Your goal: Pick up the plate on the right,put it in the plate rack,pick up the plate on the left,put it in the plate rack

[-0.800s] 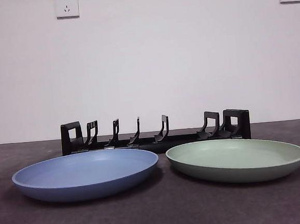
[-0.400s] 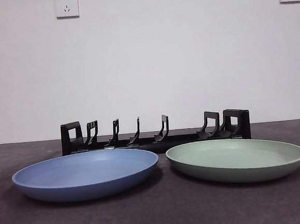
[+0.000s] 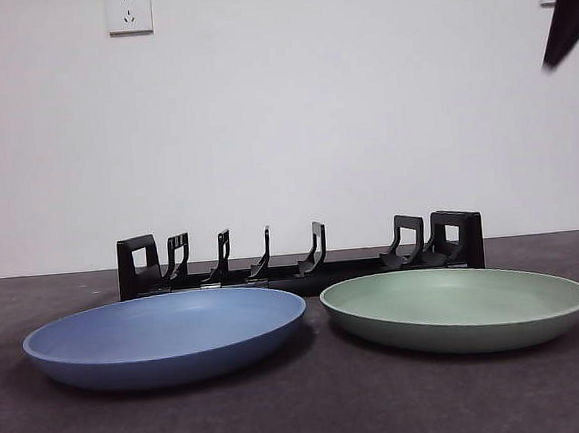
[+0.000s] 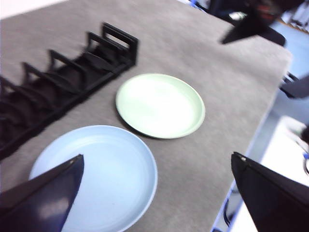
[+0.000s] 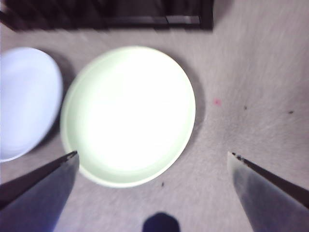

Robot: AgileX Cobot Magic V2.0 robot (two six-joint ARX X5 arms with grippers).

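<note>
On the dark table lie two plates: the green plate on the right (image 3: 457,307) and the blue plate on the left (image 3: 166,337). Behind them stands the black plate rack (image 3: 300,256), with nothing in its prongs. My right gripper (image 5: 152,154) hovers open high above the green plate (image 5: 128,116), with the blue plate (image 5: 24,101) and the rack (image 5: 111,14) at the edges of its blurred view. Its black tip (image 3: 566,9) shows at the front view's top right corner. My left gripper (image 4: 157,156) is open, high over the blue plate (image 4: 96,174), the green plate (image 4: 160,105) and the rack (image 4: 58,82).
A white wall with two sockets (image 3: 129,10) rises behind the table. The table's right edge (image 4: 260,125) runs past the green plate. The right arm's gripper (image 4: 251,29) hangs above that side in the left wrist view.
A black arm tip has come into the front view's top right corner. Both plates and the rack lie as before.
</note>
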